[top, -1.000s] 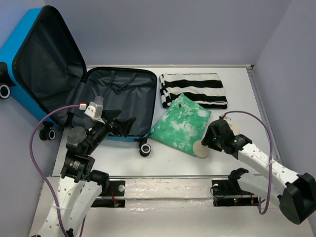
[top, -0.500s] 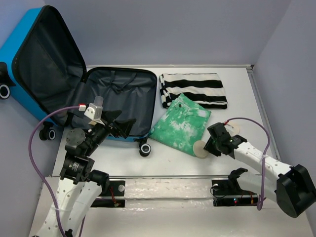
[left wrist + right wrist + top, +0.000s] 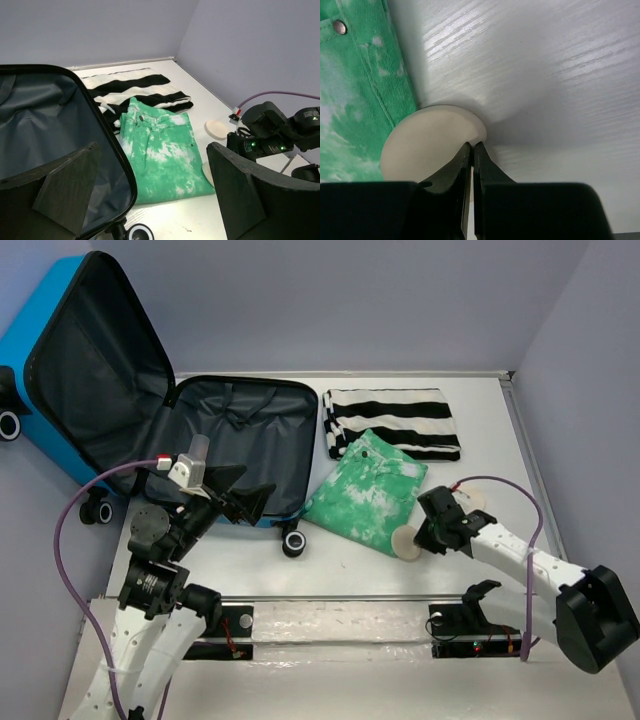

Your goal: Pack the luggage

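White worktop [image 3: 480,440], lavender walls round it. We read the step as fetching items to load. Our right end effector [image 3: 422,533] is down at the cream disc [image 3: 407,543], just beside the near corner of the green jeans [image 3: 365,495]. Wrist view shows its jaws shut but for a sliver, tips right at the disc's rim. Whether the rim is actually pinched, we can't tell. Our left end effector [image 3: 247,488] hangs w/ jaws wide, holding nothing, over the near edge of the luggage [image 3: 240,430].

That luggage lies at the far-left of the worktop: base flat w/ black lining up, lid [image 3: 100,370] open and propped toward the left wall. Its wheel [image 3: 292,541] end faces the arms' side, so we judge the long axis runs near-to-far, hinge along the left.

Next, as we see it: lift gently and check the disc comes up. Then carry it left over the jeans & drop it in the base. Neither the striped top [image 3: 390,420] nor the jeans are packed yet, so prob. early in the task.
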### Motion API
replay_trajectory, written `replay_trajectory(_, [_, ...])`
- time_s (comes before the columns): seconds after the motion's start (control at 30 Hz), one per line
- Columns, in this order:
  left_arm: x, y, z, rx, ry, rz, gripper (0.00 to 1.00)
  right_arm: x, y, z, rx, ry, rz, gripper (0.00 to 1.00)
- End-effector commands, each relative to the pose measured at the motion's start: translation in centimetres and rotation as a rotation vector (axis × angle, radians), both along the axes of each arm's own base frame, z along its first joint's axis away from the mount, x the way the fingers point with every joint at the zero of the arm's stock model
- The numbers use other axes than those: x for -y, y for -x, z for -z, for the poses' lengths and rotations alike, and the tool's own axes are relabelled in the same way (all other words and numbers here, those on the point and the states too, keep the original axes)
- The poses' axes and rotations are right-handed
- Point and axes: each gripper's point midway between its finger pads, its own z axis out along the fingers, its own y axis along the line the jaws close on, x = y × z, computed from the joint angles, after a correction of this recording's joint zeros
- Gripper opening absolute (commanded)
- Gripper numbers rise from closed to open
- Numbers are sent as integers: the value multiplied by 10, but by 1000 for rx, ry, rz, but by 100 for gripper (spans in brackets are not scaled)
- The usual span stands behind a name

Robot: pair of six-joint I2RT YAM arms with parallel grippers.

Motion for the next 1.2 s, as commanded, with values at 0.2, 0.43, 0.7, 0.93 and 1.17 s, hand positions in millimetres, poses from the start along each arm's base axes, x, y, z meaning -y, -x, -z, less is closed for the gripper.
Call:
replay_trajectory(0.2, [0, 10, -28, 86, 13, 11, 99, -9, -18, -130, 291, -98, -106, 7])
replay_trajectory(0.43, [-3, 5, -24, 67, 13, -19, 99, -158, -99, -230, 535, -367, -466, 7])
replay_trajectory(0.7, [-13, 1, -25, 64, 23, -75, 99, -308, -162, -270, 578, -487, -674, 80])
replay_trajectory(0.93, [-14, 10, -32, 91, 45, -76, 99, -109, -196, -189, 499, -191, -210, 73])
replay_trajectory(1.17, [-16, 27, -38, 121, 65, -61, 99, 149, -116, -113, 360, 170, 414, 62])
